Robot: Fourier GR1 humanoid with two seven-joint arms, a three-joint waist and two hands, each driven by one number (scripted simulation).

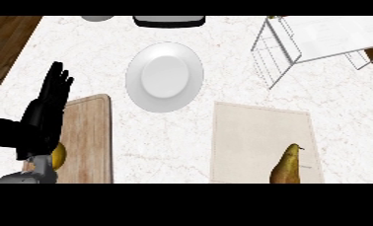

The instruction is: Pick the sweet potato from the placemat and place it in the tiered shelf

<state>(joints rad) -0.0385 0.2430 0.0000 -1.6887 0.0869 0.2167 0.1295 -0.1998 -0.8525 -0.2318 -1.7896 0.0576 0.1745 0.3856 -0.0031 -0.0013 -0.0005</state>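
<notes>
– Sweet potato (286,167), brown and tapered: lying where?
– On the beige rectangular cloth placemat (255,136), low in its right half, thin end pointing up-view. Touched by nothing.
– And starting from the left?
– Black left hand (45,109) at the left edge, fingers straight and close together, pointing up-view, holding nothing. Partly over the pale wooden cutting board (87,136).
– Anything under it?
– Small yellow-brown rounded thing (59,155) by the board's left side, half hidden behind the hand. Cannot tell what.
– Further right?
– Round white plate (165,76) on the marbled white counter (218,47), between board and placemat, up-view of both. Beyond it, at the top edge, a grey rounded object (97,18) and a black-and-white one (169,20), both cut off.
– Then?
– White wire tiered shelf (280,55) at the upper right, well apart from the sweet potato.
– Right hand?
– Nowhere in view.
</notes>
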